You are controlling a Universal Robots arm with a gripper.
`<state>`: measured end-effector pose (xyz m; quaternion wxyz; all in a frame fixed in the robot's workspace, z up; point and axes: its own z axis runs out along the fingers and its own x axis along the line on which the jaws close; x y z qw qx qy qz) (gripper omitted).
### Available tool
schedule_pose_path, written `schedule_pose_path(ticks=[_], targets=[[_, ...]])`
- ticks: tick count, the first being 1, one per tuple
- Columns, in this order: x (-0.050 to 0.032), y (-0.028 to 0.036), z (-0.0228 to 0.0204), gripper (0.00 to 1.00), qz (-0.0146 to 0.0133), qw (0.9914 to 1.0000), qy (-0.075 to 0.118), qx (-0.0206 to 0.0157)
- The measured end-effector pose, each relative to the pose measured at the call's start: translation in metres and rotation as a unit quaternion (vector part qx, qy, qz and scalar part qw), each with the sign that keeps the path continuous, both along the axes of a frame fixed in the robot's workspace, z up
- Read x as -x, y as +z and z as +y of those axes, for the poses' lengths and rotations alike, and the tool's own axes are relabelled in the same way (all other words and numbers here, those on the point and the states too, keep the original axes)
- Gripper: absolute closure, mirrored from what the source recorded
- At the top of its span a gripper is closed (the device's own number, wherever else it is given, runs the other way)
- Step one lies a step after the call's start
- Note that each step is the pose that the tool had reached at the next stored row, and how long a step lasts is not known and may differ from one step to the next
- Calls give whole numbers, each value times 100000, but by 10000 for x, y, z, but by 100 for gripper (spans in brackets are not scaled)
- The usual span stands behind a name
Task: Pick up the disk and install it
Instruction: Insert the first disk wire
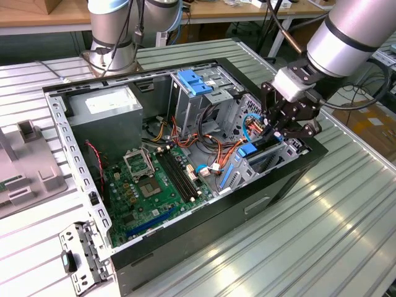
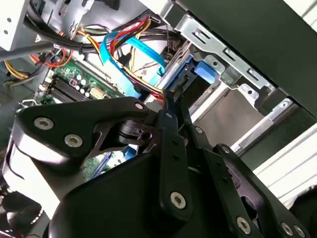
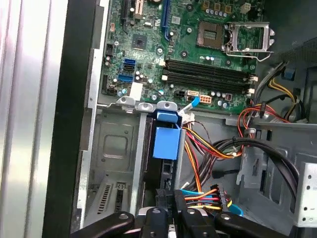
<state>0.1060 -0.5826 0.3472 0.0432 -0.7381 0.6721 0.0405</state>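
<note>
At the drive cage (image 1: pixel 258 168), which sits against the case (image 1: pixel 297 176) wall on the exterior view's right, I have the gripper (image 1: pixel 276 127) lowered to the cage mouth.

1. Disk position. The disk (image 3: pixel 167 174) stands on edge inside 1 slot of the cage (image 3: pixel 116 148), between the cage's 2 sheet-metal walls. I see it in the first wrist view as a narrow dark strip. A blue tab (image 3: pixel 166 141) caps the end of the strip that faces the motherboard (image 3: pixel 198 64).

2. Key relation. The disk lies directly ahead of the gripper (image 3: pixel 167 210), on the gripper's own line. Its long axis runs from the fingertips straight into the cage toward the blue tab, parallel to the cage walls. I judge that any further travel must follow that axis, since a sideways offset would jam the disk against a wall.

3. End effector. In the second wrist view the 2 fingers (image 2: pixel 174 129) converge to a thin point at the cage opening, so the gripper (image 2: pixel 171 99) stands almost fully closed. I judge it to be clamped across the thin edge of the disk at the end away from the blue tab. The contact faces themselves are hidden by the linkage.

4. Hazard. A bundle of cables (image 3: pixel 210 148) runs just beside the cage, on the side away from the case wall, near the gripper.
</note>
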Motion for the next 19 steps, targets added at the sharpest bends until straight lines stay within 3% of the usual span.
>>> schedule_pose_path(ticks=[1, 2, 10, 19], targets=[[-10, 0, -1, 83, 3, 99966, -2602, 354], [-14, 0, 0, 83, 4, 99950, -3142, 359], [-28, -5, 10, 83, 11, 99882, -4833, 362], [-39, -20, 10, 83, 13, 99851, -5442, 361]])
